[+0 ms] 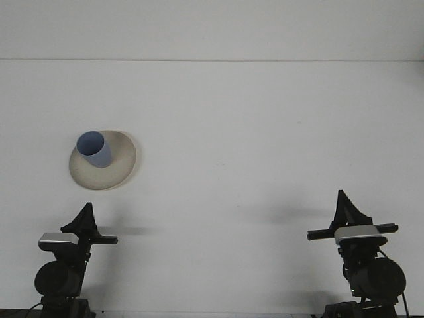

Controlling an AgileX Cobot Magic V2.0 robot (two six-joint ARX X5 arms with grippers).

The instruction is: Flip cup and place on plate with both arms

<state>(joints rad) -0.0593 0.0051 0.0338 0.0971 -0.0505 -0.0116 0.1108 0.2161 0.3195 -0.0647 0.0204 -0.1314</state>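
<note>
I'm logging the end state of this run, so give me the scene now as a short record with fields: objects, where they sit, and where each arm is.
cup: blue cup, upright, open mouth facing up
plate: beige plate, on the left part of the white table
cup vs plate: cup stands on the plate, toward its rear-left side
left gripper: near the front edge, in front of the plate, apart from it, holding nothing
right gripper: near the front edge on the far right, far from cup and plate, holding nothing
task state: cup appears placed on plate
</note>
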